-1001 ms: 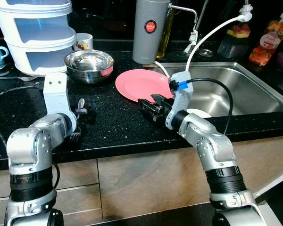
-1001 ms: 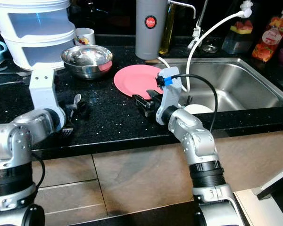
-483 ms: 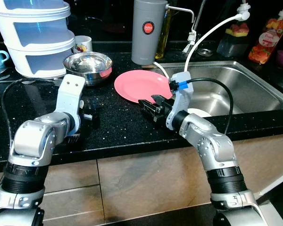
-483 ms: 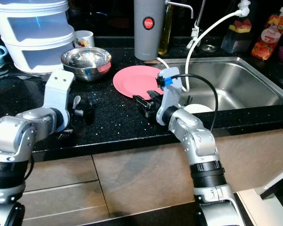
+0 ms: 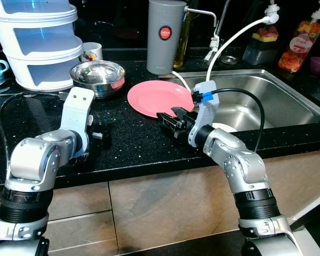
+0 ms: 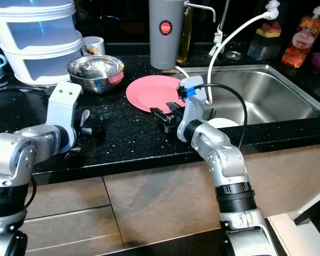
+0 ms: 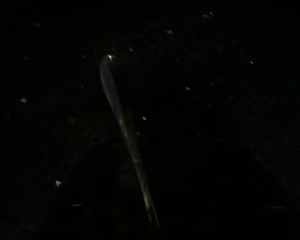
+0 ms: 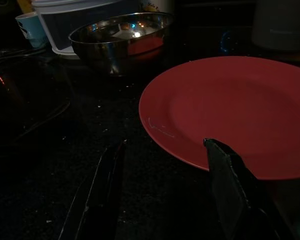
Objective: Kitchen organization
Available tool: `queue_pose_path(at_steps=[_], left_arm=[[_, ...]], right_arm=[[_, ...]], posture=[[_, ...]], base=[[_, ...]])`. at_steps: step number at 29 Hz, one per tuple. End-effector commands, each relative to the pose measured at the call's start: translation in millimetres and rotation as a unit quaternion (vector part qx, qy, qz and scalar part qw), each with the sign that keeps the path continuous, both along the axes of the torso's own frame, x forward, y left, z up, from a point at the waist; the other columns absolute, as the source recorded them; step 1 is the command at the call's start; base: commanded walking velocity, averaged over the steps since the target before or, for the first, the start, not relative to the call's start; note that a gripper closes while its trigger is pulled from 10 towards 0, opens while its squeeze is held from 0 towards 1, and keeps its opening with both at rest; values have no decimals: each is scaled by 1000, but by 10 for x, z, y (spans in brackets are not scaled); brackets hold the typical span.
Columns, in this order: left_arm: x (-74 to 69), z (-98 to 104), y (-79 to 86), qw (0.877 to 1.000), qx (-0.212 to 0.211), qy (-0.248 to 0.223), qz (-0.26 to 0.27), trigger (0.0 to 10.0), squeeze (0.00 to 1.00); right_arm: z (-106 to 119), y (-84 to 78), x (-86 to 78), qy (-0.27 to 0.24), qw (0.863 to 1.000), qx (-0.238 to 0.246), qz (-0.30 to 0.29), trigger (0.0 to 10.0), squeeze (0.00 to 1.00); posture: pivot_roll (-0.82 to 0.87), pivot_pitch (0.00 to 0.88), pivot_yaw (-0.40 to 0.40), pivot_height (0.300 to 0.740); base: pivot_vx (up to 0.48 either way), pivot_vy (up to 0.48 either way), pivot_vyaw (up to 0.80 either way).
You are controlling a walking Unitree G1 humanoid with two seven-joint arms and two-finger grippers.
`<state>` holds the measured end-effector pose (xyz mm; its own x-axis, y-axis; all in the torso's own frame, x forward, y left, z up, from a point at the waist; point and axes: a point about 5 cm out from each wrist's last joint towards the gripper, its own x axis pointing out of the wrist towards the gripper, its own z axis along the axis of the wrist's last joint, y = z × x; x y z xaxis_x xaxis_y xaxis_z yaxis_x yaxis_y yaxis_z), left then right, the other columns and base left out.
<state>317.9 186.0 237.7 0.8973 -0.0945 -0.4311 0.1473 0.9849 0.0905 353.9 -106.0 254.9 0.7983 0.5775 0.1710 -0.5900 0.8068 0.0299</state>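
The pink plate (image 5: 160, 97) lies just beyond the parted right hand (image 5: 169, 121).

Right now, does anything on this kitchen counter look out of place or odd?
A fork lies loose on the black counter by the left hand, away from the other dishes. The pink plate sits flat beside the sink. Nothing looks spilled or broken.

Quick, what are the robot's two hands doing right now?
Left gripper: over a fork, fingers cannot be told.
Right gripper: open, empty, beside the pink plate.
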Motion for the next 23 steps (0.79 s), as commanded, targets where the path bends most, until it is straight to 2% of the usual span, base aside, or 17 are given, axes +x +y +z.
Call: queue_pose_path(at_steps=[1, 2, 3, 4, 16, 21, 23], left_arm=[[-62, -327, 45, 996, 4, 92, 14, 4471, 0], [-82, -347, 48, 995, 5, 98, 12, 2000, 0], [-82, -347, 48, 995, 5, 98, 12, 2000, 0], [-102, -361, 46, 995, 3, 103, 10, 0, 0], [-185, -384, 50, 993, -17, 113, 9, 0, 0], [-173, -255, 14, 997, -25, 72, 3, 0, 0], [-149, -99, -68, 999, -27, 12, -30, 0, 0]], right_arm=[[-18, -17, -1, 7, 1000, -6, 0, 10000, 0], [-20, -13, 0, 7, 1000, -7, 0, 10000, 0], [-20, -13, 0, 7, 1000, -7, 0, 10000, 0], [-22, -8, 0, 7, 1000, -7, 2, 10000, 0], [-23, -19, 0, 9, 1000, -10, 3, 10000, 0], [-1, -35, 9, 7, 1000, -9, -1, 10000, 0], [24, -43, 16, 6, 1000, -3, -2, 10000, 0]], posture=[[6, 71, -13, 740], [8, 66, -17, 740], [8, 66, -17, 740], [8, 62, -18, 740], [2, 69, -19, 740], [0, 74, -22, 740], [0, 74, -22, 740]], base=[[0, 0, 0], [0, 0, 0], [0, 0, 0], [0, 0, 0], [0, 0, 0], [0, 0, 0], [0, 0, 0]])
